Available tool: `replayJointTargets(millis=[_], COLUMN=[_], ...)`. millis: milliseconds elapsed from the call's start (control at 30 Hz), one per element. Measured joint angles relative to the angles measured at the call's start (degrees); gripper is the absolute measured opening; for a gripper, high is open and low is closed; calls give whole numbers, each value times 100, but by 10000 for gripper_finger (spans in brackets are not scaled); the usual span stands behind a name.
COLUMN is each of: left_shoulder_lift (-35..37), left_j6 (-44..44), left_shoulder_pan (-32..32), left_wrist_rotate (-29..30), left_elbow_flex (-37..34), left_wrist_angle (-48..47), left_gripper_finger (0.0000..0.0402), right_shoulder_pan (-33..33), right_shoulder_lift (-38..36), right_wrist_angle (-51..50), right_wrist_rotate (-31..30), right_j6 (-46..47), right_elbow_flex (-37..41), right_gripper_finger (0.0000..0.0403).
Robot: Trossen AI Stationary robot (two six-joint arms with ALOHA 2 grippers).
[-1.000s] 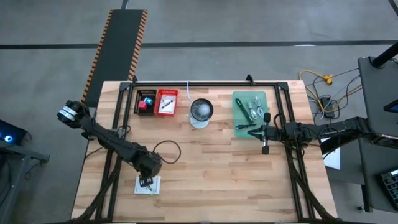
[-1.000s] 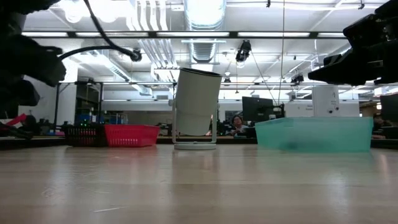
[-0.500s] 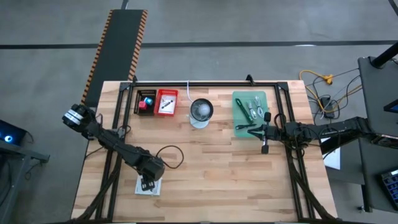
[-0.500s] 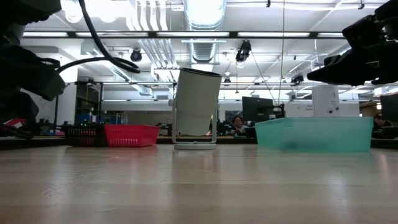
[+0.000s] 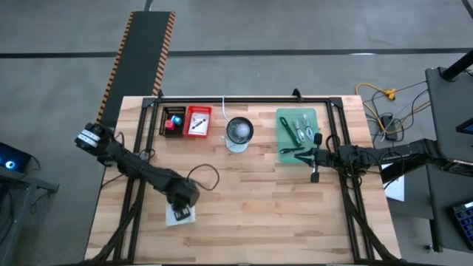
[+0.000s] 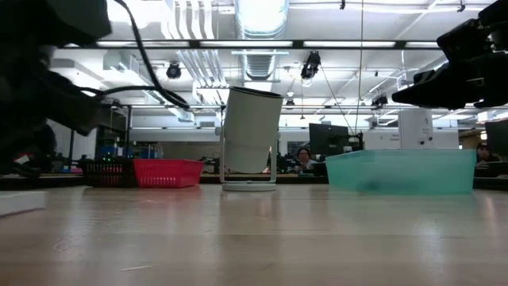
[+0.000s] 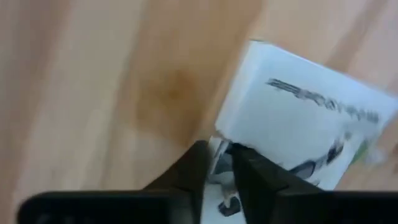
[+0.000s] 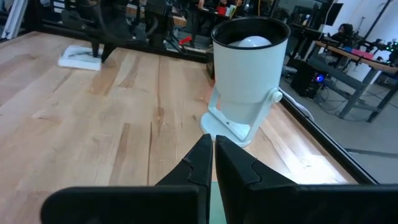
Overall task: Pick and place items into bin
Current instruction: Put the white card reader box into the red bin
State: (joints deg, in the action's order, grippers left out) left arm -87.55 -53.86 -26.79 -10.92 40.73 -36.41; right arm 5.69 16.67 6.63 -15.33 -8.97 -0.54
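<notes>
**Left gripper pinching the white box near the worktop's front-left corner**

Left gripper [image 5: 179, 212] is down on the worktop [image 5: 244, 199] close to its front-left corner, directly over a thin white box [image 5: 181, 216] that lies flat on the wood. In the left wrist view its two dark fingers [image 7: 191, 171] stand close together with the near edge of the white box [image 7: 298, 134] caught between their tips, so the gripper is clenched on that box. The box carries dark printing and a dark part on its face, and most of it stretches away beyond the fingertips.

Right gripper [image 5: 315, 157] hovers near the right edge of the worktop, just at the front edge of the green bin [image 5: 297, 132]. Its fingers [image 8: 199, 158] are pressed together with nothing between them. Silvery metal pieces [image 5: 301, 127] and a green strip [image 5: 286, 130] lie inside the green bin.

At the back edge, left of centre, sit a red bin [image 5: 197, 121] with a small item in it and, touching its left side, a dark bin [image 5: 173, 121] holding red and blue bits. A white round lamp-like bowl [image 5: 239, 133] stands on its base between the red bin and the green bin, apart from both.
</notes>
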Motion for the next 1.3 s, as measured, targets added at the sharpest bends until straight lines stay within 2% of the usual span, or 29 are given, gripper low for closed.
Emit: replayJointTargets(millis=[133,267,367,433,567,700,867,1200,1300], left_shoulder_lift=[-11,-11,64,182,640,1208,1882,2606,2662], left_j6=[61,110,847,1292,1953,2147,1398,1168,877], left_shoulder_pan=[383,782,1018,1166,1408,1582,1620,1661,1788], left_wrist_rotate=[76,-201,-263,-69,702,1649,3872,6726,7147], left_elbow_flex=[-1,-8,38,64,166,177,103,-70,-212], left_wrist_angle=[67,385,491,478,476,423,462,456,493], left_gripper_finger=[9,5,2,1,0,0,0,0,0], right_shoulder_pan=[0,0,0,0,2,0,1,0,0], right_shoulder_lift=[-2,-2,-2,-2,0,6,14,33,31], right_wrist_angle=[0,0,1,0,0,-1,-5,-15,-15], right_wrist_rotate=[0,0,0,0,2,2,5,4,4], right_j6=[-2,-20,-35,-92,-109,-111,-114,-112,-111], right_elbow_flex=[0,0,0,0,0,0,0,0,0], right_gripper_finger=[8,8,8,8,8,8,8,8,8])
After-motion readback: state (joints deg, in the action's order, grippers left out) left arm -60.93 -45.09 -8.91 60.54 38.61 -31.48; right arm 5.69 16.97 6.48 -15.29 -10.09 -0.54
